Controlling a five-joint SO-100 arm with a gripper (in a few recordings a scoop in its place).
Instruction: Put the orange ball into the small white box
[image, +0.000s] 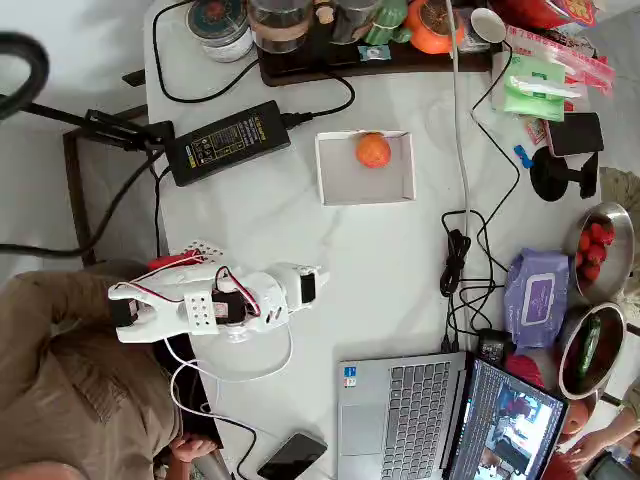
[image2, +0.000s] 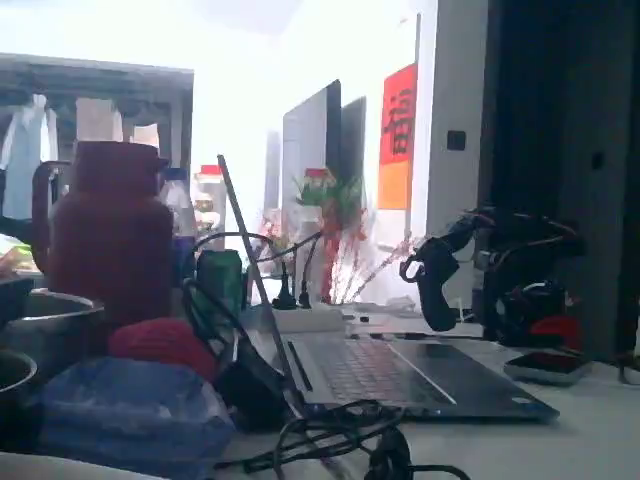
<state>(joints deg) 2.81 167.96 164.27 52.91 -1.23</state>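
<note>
White tabletop (image: 400, 250) spreads across the overhead view, cluttered along its edges. Down at the lower left sits the gripper (image: 310, 284), its tip pointing right, folded in close to the white arm (image: 200, 308); whether the fingers are parted or pressed together I cannot tell from above. In the fixed view the gripper (image2: 432, 285) shows as a dark silhouette hanging tip-down beyond the laptop (image2: 400, 375), nothing visible between its fingers, and again too dark to tell their state. Red and white wires loop over the arm's body.

Moving outward: well apart from the gripper, up and to the right in the overhead view, lies the small white box (image: 345, 190), and the orange ball (image: 373, 150) rests inside it, near the box's far wall. Just left of the box is a black power adapter (image: 228, 140), its cable running off toward the far edge. A tray of jars (image: 300, 40) lines the far side. To the right, a tangle of black cables (image: 460, 270) leads down to the laptop (image: 400, 415) at the near edge, with a purple wipes pack (image: 537, 295) beside it and a phone (image: 292, 455) near the bottom.
</note>
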